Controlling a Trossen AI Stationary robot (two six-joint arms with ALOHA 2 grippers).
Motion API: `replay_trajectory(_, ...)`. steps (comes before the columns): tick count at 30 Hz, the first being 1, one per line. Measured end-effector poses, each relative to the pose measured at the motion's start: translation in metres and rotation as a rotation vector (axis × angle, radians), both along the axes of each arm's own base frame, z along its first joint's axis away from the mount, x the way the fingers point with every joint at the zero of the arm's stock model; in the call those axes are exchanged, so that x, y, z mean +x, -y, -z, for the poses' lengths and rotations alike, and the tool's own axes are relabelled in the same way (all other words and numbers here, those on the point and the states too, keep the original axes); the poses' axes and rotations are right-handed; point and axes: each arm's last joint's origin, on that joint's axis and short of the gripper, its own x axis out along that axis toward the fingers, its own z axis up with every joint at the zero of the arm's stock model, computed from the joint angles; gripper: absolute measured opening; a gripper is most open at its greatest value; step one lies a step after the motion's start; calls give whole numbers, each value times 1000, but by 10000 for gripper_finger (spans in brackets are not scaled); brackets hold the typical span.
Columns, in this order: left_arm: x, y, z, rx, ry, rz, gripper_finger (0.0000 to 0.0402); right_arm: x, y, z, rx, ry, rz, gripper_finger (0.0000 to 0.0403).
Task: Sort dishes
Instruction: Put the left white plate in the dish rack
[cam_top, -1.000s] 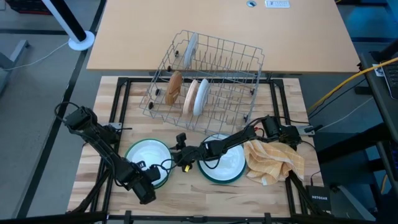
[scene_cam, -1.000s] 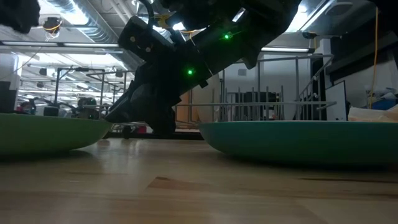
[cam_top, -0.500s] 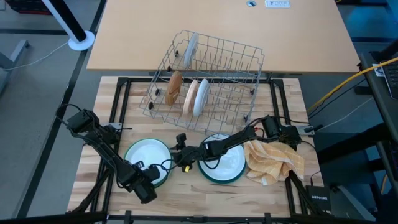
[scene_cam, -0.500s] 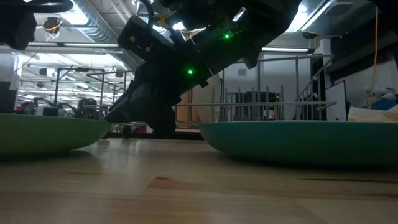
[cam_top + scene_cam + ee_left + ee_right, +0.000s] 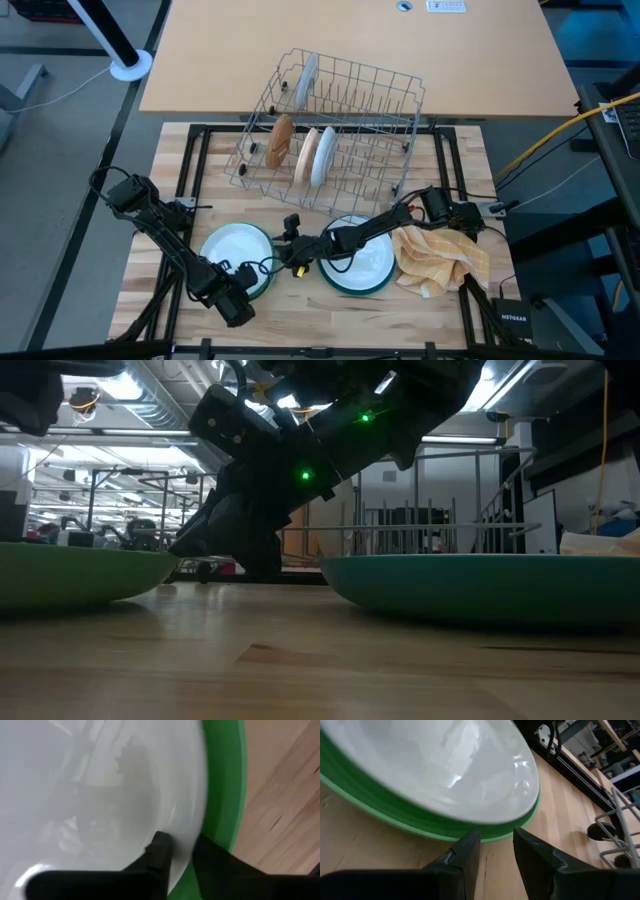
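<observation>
A white plate [image 5: 238,245] lies in a larger green plate [image 5: 204,252] at the table's near left. My left gripper [image 5: 238,290] points down at their near rim and is closing on the white plate [image 5: 100,785]. My right gripper [image 5: 282,250] reaches in from the right, low over the table, and stands open at the green plate's right rim [image 5: 520,822]. A teal plate [image 5: 340,285] holding another white plate [image 5: 362,262] sits under the right arm. Brown, tan and white plates stand on edge in the wire rack [image 5: 330,130]. My left gripper has the white plate's near rim [image 5: 182,827] between its two fingers, one finger [image 5: 159,847] on the plate's inner face, the other [image 5: 212,852] outside it over the green plate [image 5: 225,780]. The fingers come from above, pointing down. The white plate lies in the green one. My right gripper has its fingertips [image 5: 470,842] right at the green plate's rim; whether they touch it, I cannot tell.
A yellow checked cloth [image 5: 440,255] lies crumpled at the near right, beside the teal plate. The rack stands at the far side across the table's edge. In the low view the green plate [image 5: 80,575] and teal plate [image 5: 490,585] rest on bare wood.
My left gripper has turned a little about its own pointing line while staying over the green plate's near rim. The plates and my right arm have kept still.
</observation>
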Motion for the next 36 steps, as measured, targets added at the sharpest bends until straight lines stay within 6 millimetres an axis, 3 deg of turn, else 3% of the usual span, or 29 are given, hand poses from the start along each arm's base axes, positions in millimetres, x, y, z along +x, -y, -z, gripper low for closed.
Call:
replay_trajectory(4, -1, -1, -4, -23, 4, -48, 8, -4, -11, 1, -22, -7, 3, 127)
replay_trajectory(24, 10, 11, -31, -109, 55, -89, 0, -20, -73, -7, -118, 74, -140, 127)
replay_trajectory(36, 23, 7, -39, -124, 92, -74, 1, -18, -80, -14, -59, 139, -248, 127)
